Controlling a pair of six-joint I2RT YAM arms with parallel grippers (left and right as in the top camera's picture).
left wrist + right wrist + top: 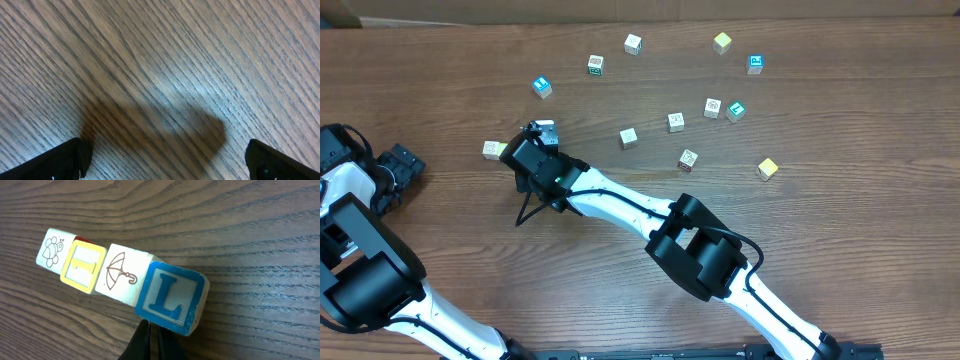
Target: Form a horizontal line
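The horizontal line point(120, 280) lies on the wood in the right wrist view: four touching cubes, white with a bee, yellow "I", white with an umbrella, blue "L" point(170, 297). The blue cube sits slightly skewed and forward of the others. My right gripper point(150, 332) is shut and empty, its thin tips right at the blue cube's near edge. In the overhead view the right gripper point(532, 152) covers most of the row; a cube shows at each side point(492, 149). My left gripper point(165, 160) is open and empty over bare wood.
Several loose cubes are scattered over the far half of the table, among them a blue one point(541, 86), a yellow one point(767, 168) and a white one point(628, 137). The left arm point(360, 190) sits at the left edge.
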